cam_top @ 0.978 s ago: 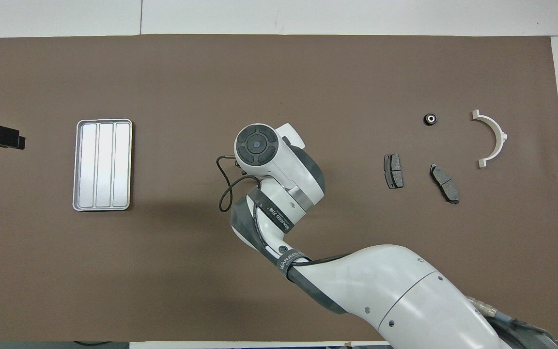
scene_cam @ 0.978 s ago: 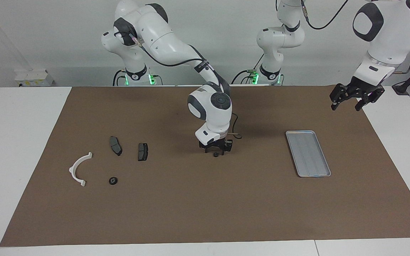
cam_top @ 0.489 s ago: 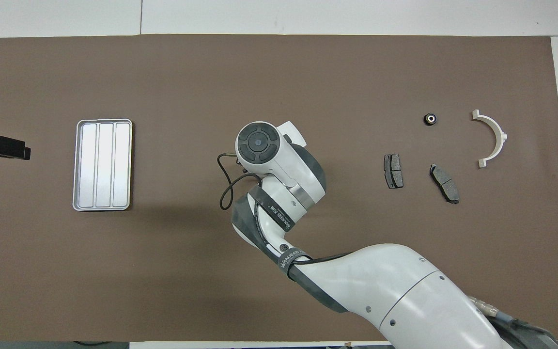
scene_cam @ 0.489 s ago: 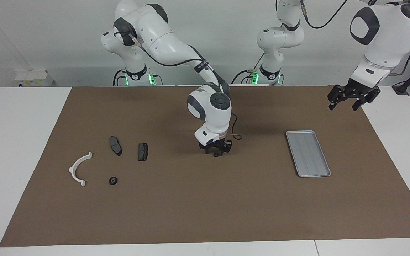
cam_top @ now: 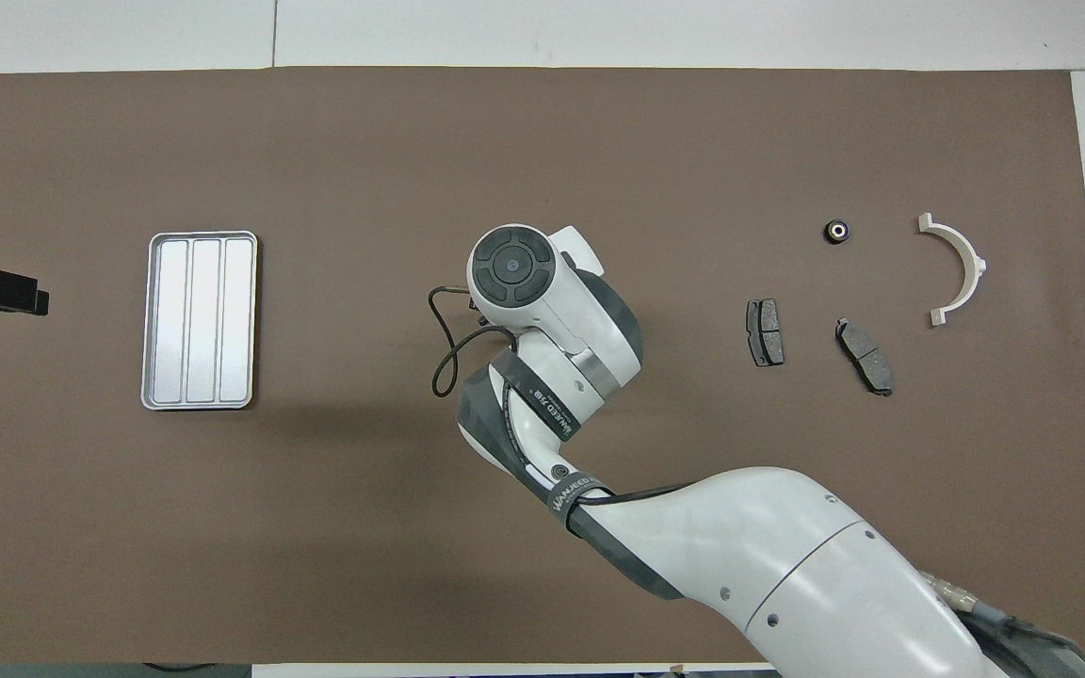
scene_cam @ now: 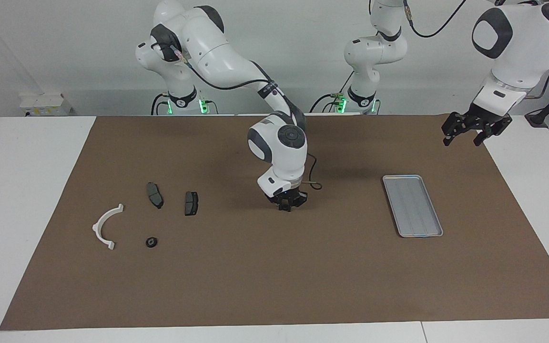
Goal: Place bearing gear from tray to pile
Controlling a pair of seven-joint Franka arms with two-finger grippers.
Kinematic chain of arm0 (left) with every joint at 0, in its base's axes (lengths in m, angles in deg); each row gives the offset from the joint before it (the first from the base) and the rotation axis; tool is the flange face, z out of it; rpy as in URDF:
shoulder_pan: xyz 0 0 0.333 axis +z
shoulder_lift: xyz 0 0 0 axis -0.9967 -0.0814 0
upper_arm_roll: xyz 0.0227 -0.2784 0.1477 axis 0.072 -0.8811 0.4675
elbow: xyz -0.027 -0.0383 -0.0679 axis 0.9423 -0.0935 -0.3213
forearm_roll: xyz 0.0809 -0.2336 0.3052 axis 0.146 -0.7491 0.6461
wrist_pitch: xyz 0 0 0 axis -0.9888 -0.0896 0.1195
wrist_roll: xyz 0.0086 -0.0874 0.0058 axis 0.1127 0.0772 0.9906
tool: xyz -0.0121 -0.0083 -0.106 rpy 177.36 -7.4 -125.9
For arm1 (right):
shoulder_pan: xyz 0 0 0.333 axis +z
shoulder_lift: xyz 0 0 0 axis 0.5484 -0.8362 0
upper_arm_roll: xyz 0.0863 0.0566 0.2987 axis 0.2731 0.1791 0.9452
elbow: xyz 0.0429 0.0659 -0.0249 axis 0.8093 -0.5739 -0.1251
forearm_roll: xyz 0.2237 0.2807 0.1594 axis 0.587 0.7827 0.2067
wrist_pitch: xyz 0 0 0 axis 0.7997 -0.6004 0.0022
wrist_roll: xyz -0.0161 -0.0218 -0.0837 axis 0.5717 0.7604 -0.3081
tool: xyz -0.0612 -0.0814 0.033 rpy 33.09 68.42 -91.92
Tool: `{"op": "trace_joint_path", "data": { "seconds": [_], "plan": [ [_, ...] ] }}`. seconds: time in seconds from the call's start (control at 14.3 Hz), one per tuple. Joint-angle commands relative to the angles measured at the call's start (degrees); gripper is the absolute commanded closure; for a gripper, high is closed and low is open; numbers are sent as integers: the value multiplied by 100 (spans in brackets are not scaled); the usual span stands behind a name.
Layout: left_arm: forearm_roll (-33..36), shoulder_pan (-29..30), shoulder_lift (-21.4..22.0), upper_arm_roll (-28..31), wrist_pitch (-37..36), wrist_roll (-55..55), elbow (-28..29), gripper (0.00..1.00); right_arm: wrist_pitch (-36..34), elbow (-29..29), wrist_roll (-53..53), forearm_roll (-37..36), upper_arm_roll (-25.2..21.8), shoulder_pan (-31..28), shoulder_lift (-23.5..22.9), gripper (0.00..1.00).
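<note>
My right gripper point(scene_cam: 287, 206) hangs just above the middle of the brown mat, shut on a small dark bearing gear that barely shows between the fingers. In the overhead view the arm's wrist point(cam_top: 542, 301) hides the gripper and the gear. The silver tray point(scene_cam: 412, 205) lies bare toward the left arm's end and also shows in the overhead view point(cam_top: 200, 320). The pile lies toward the right arm's end: a white half-ring bracket point(scene_cam: 105, 227), two dark brake pads point(scene_cam: 155, 195) point(scene_cam: 191, 203) and another small black bearing gear point(scene_cam: 151, 242). My left gripper point(scene_cam: 462, 139) waits, open and empty, in the air over the mat's edge by the tray.
The brown mat point(scene_cam: 274, 276) covers most of the white table. A thin cable loops from the right wrist point(cam_top: 439, 348). Between the tray and the pile only the right arm stands over the mat.
The right gripper closed on the small gear that lay on the mat's middle. The left gripper only drifted a little.
</note>
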Motion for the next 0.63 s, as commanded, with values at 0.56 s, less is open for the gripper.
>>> {"op": "trace_joint_path", "data": {
  "seconds": [0.56],
  "plan": [
    [-54, -653, 154, 430, 37, 7, 144, 5, -1808, 1327, 1033, -132, 49, -586, -161, 100]
  ]
}}
